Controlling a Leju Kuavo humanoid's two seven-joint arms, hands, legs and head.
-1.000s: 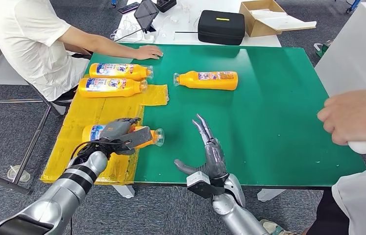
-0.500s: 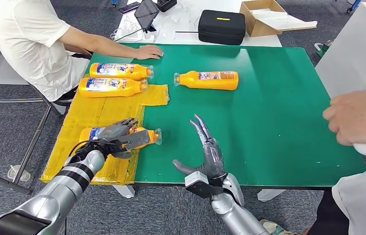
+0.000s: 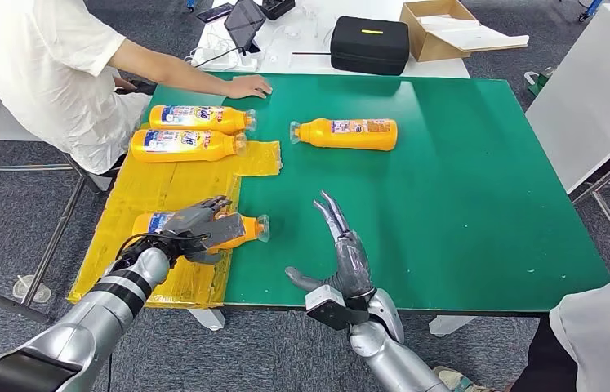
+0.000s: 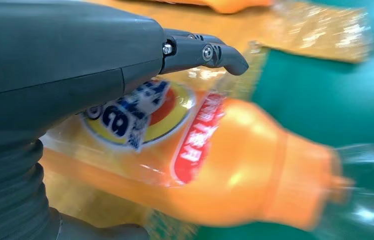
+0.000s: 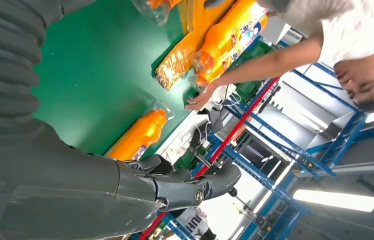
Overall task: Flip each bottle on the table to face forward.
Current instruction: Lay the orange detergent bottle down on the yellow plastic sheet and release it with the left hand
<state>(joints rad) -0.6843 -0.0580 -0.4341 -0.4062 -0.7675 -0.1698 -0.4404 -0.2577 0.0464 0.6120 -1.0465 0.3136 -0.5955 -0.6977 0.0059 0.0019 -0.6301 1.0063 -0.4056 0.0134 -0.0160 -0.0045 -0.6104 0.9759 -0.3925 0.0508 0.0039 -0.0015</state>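
Note:
Several orange bottles lie on their sides on the green table (image 3: 448, 204). The nearest bottle (image 3: 244, 229) rests on the yellow mat (image 3: 171, 188), and my left hand (image 3: 195, 224) grips it from above. The left wrist view has this bottle (image 4: 255, 170) label up, with my left hand (image 4: 64, 65) curled over it. Two more bottles (image 3: 199, 118) (image 3: 187, 144) lie label up at the far left. Another bottle (image 3: 346, 133) lies mid-table and appears again (image 5: 142, 135) past my right hand (image 5: 74, 175). My right hand (image 3: 342, 253) stands open above the front edge, empty.
A person in a white shirt sits at the far left with a hand (image 3: 248, 86) flat on the table. A black case (image 3: 369, 45), cardboard box (image 3: 436, 28) and tablet (image 3: 244, 23) sit on the white table beyond. Another person's clothing (image 3: 603, 335) is at front right.
The person's hand holding a white object at the right edge has pulled out of the picture. My left hand with the bottle has stayed in about the same place. My right hand barely moved.

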